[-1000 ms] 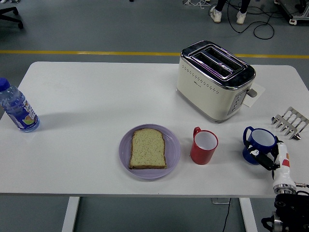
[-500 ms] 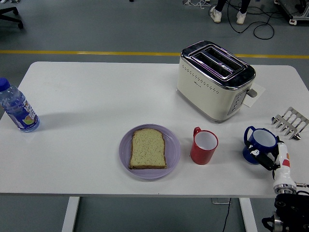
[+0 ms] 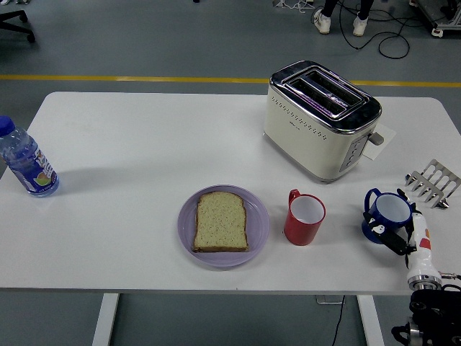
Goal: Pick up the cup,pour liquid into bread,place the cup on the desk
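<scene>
cup on the table, hand at its side

the blue cup [image 3: 390, 213] sits at the right side of the table [image 3: 144, 144], near its front edge, and it looks a touch tilted, but it rests on the surface. the right hand [image 3: 403, 234] comes up from the lower right corner and its dark fingers [image 3: 389, 236] are curled against the cup's near side; whether they are closing on it or letting it go i cannot tell. the bread [image 3: 221, 221] lies dry and whole on the purple plate [image 3: 258, 229], well to the left of the cup, with a red mug [image 3: 304, 217] standing between them. what is left to do hangs on that, so i leave it open.

the hand's thumb is hidden behind the cup, so how firm the hold is i cannot say. the left arm is not in view. a toaster [image 3: 321, 119] stands behind the mug, a bottle [image 3: 26, 160] at the far left edge, a metal rack [image 3: 433, 182] just behind the cup.
</scene>
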`<act>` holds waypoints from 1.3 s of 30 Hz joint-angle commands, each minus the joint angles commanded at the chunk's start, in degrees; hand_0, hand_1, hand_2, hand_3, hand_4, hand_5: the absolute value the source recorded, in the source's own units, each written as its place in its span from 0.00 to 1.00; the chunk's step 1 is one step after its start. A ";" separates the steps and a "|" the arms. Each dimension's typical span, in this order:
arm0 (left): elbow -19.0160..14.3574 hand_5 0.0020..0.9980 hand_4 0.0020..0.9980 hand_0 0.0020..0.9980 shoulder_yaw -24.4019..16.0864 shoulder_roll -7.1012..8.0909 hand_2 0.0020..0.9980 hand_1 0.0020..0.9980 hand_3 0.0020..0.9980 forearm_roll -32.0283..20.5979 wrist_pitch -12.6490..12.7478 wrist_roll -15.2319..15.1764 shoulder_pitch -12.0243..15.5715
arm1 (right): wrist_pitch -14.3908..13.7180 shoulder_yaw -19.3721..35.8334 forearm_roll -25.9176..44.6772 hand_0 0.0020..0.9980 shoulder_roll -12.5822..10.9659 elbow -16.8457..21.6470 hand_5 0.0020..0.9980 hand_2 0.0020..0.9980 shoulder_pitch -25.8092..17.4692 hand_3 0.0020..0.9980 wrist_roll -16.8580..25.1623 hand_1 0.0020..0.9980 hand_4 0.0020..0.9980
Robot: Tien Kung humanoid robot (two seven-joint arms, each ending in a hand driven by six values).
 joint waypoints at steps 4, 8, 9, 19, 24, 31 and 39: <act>0.00 0.86 0.24 0.63 0.11 -0.02 0.65 0.64 0.50 -0.01 -0.02 0.00 0.05 | -0.06 0.14 -0.36 0.88 -0.02 0.29 0.00 0.93 -0.28 1.00 0.14 0.78 0.88; 0.01 0.87 0.24 0.63 0.16 -0.05 0.65 0.64 0.50 -0.06 -0.02 0.00 0.13 | -0.16 0.54 -0.76 0.90 -0.09 0.77 0.00 0.94 -0.63 1.00 0.47 0.80 0.90; 0.01 0.87 0.24 0.63 0.18 -0.05 0.65 0.64 0.50 -0.06 -0.02 0.01 0.14 | -0.17 0.67 -0.84 0.90 -0.10 0.90 0.00 0.94 -0.70 1.00 0.51 0.80 0.90; 0.02 0.87 0.24 0.63 0.42 -0.05 0.65 0.64 0.50 -0.26 -0.02 0.02 0.33 | -0.16 4.17 -3.07 0.90 -0.58 5.44 0.01 0.95 -2.93 1.00 0.89 0.80 0.90; 0.02 0.87 0.24 0.63 0.64 -0.05 0.65 0.64 0.50 -0.24 -0.04 0.01 0.47 | -0.12 5.26 -4.27 0.90 -1.19 8.76 0.01 0.95 -3.90 1.00 0.33 0.80 0.90; 0.03 0.87 0.24 0.63 0.82 -0.09 0.65 0.64 0.50 -0.29 -0.06 0.01 0.60 | -0.52 6.99 -6.45 0.91 -1.75 13.82 0.02 0.95 -5.14 1.00 -0.38 0.81 0.92; -0.03 0.87 0.24 0.63 0.55 -0.01 0.65 0.64 0.50 -0.05 -0.10 0.01 0.35 | -1.47 9.41 -9.77 0.91 -2.44 22.12 0.02 0.95 -6.27 1.00 -1.52 0.81 0.92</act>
